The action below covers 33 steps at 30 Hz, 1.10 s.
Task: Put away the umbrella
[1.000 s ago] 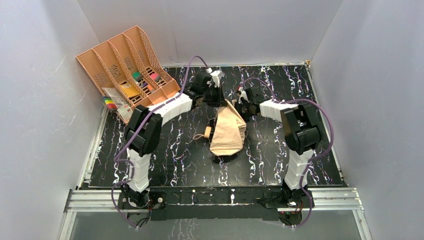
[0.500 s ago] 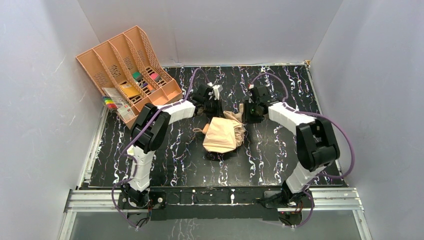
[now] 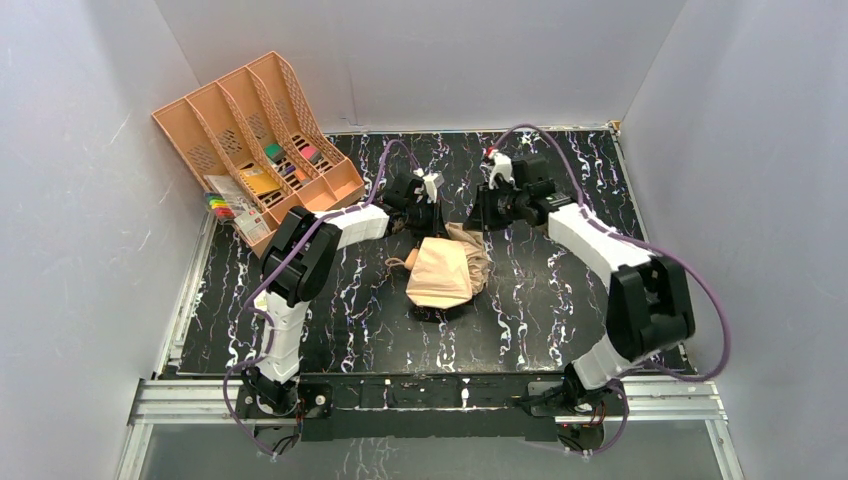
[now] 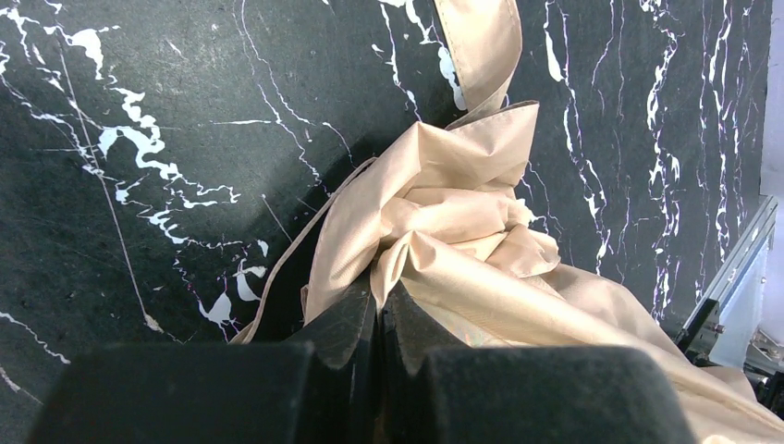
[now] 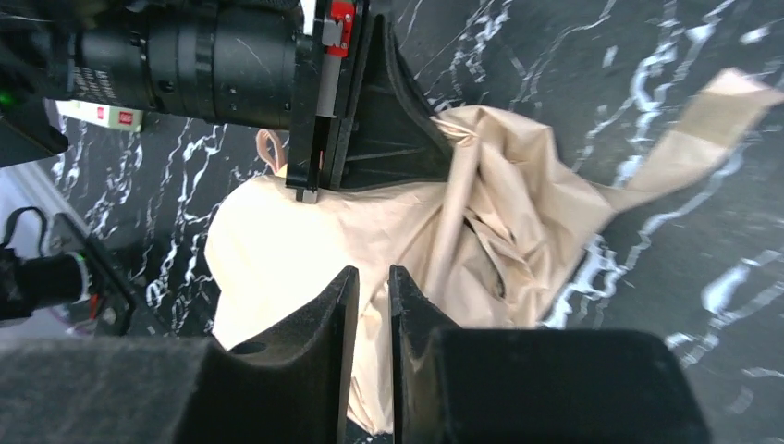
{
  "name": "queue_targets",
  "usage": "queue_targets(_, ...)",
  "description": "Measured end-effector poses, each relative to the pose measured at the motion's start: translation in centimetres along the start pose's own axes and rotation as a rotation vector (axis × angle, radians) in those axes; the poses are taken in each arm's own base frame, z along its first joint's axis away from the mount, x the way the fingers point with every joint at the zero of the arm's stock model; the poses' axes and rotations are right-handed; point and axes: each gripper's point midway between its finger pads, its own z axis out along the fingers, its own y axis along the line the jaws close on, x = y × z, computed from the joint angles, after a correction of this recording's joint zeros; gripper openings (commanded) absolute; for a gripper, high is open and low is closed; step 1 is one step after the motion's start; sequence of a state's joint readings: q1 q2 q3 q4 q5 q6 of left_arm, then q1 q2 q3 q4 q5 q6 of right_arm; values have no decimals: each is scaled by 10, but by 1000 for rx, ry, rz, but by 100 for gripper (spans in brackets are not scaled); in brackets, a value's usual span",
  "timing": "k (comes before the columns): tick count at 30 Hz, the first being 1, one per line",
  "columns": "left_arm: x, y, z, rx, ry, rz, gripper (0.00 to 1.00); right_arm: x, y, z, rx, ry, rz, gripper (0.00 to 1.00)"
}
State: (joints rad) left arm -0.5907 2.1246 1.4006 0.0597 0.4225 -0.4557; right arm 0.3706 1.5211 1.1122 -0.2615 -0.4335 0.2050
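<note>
The umbrella (image 3: 445, 272) lies as a crumpled pale tan bundle in the middle of the black marbled table, its short handle (image 3: 397, 264) pointing left. My left gripper (image 3: 430, 222) is at the bundle's far edge, shut on a fold of the umbrella (image 4: 462, 213) fabric; the pinched fold rises right at the left gripper (image 4: 379, 296) tips. My right gripper (image 3: 482, 215) hovers just off the far right corner of the umbrella (image 5: 305, 231). The right gripper (image 5: 367, 277) jaws stand a narrow gap apart with nothing between them. A loose strap (image 5: 703, 129) trails off to the side.
A peach-orange divided file tray (image 3: 200, 130) leans at the back left with small coloured items in its slots, and a pack of markers (image 3: 225, 205) lies in front of it. White walls enclose the table on three sides.
The right gripper has let go of the fabric, opened and drawn back from the bundle. The left arm has lowered, and the umbrella has settled onto the table.
</note>
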Motion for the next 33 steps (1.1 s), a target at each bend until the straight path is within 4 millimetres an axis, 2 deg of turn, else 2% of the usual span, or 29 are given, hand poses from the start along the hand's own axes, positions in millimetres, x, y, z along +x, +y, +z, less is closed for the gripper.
queue_targets(3,1,-1,0,4,2,-1,6,16,1,21,-64,75,36,17)
queue_targets(8,1,-1,0,6,3,-1,7,40,-8,46,-87,162,120,13)
queue_targets(18,1,-2,-2,6,3,-2,15,62,-33,81,-51,218,197,10)
queue_targets(22,-1,-4,-7,-2,1,0,25,66,-42,86,-16,219,208,7)
queue_targets(25,-7,-8,-17,-16,-10,12,35,71,-50,91,22,228,223,4)
queue_targets(29,-27,-19,-45,-32,-62,44,48,75,-57,94,58,233,247,3)
queue_targets(33,-58,-31,-89,-52,-165,85,57,74,-59,95,73,242,260,3)
